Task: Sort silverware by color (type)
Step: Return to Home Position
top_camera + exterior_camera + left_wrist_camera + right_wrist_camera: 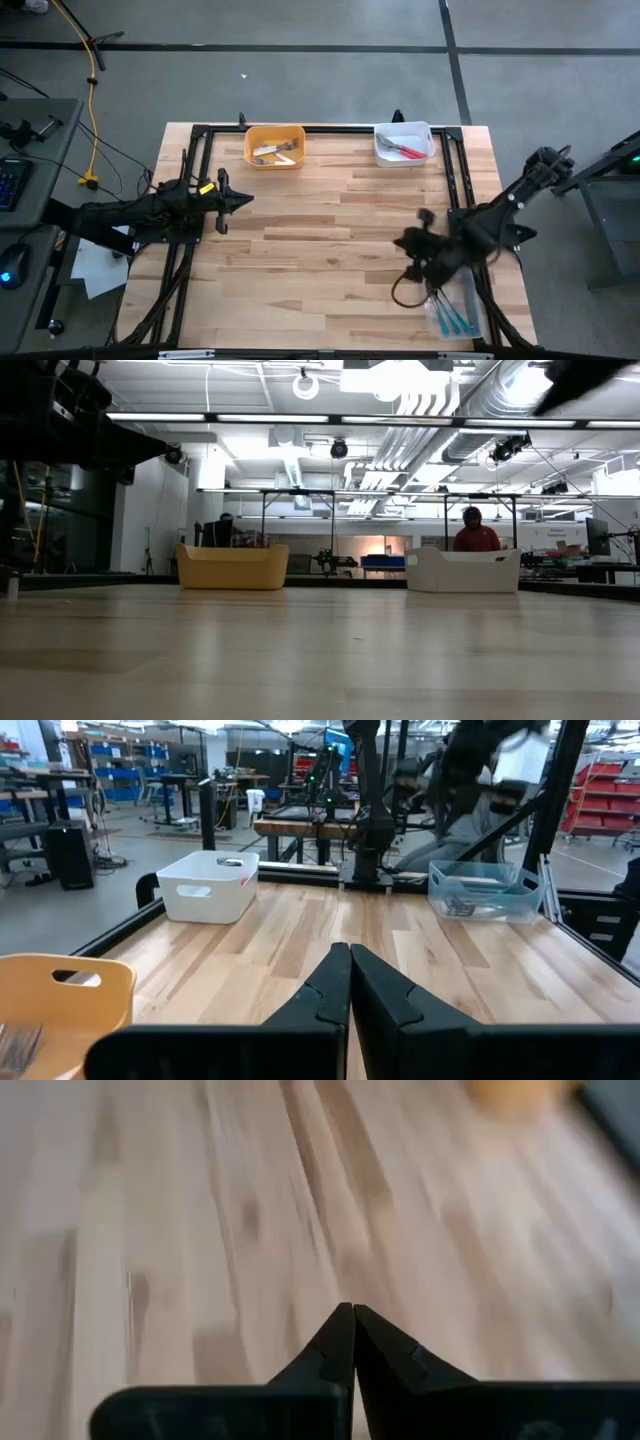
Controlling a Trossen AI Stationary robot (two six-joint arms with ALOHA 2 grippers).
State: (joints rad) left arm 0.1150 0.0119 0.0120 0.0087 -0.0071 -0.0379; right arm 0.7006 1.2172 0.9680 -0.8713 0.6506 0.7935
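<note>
The silverware lies sorted in three bins. White-handled forks point(272, 152) are in the yellow bin point(252, 133), red-handled forks point(404, 148) in the white bin point(381, 133), and teal-handled forks point(452, 318) in a clear bin point(470, 290) at the table's near right corner. My left gripper point(246, 200) hovers shut over the left side of the table, holding nothing point(349, 952). My right gripper point(403, 243) is shut and empty above bare wood, just left of the clear bin point(352, 1312).
A black frame point(330, 128) runs along the table's far edge and sides. The yellow bin point(232, 566) and white bin point(463, 570) stand at the far edge. Bare wood point(330, 230) lies between the arms. A person in red point(476, 532) sits beyond the table.
</note>
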